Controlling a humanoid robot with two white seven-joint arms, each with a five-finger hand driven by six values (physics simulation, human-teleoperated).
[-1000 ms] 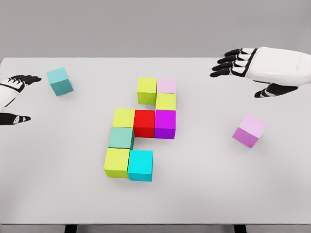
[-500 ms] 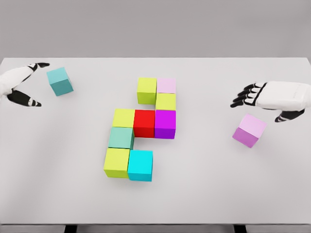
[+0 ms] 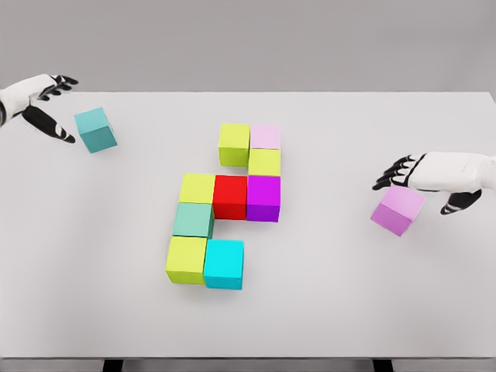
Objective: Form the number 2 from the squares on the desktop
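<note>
Several coloured cubes sit joined at the middle of the white table [image 3: 325, 310]: a lime cube [image 3: 234, 144] and a pale pink cube [image 3: 266, 137] on top, a lime one [image 3: 264, 162] below, then a lime, red [image 3: 230, 197] and purple [image 3: 263, 198] row, a sea-green cube [image 3: 193, 220], and a lime [image 3: 186, 260] and cyan cube [image 3: 225, 264] at the bottom. A loose teal cube [image 3: 95, 129] lies far left; my left hand [image 3: 48, 105] hovers open just left of it. A loose violet cube [image 3: 397, 209] lies at the right; my right hand [image 3: 422, 182] is open right above it, fingers spread over its top edge.
The table's front edge runs along the bottom of the view, its back edge against a grey wall. Bare tabletop lies between the cube figure and each loose cube.
My right hand came down and toward me, from the back right to just over the violet cube. My left hand rose and moved toward the back, beside the teal cube. No cube has moved.
</note>
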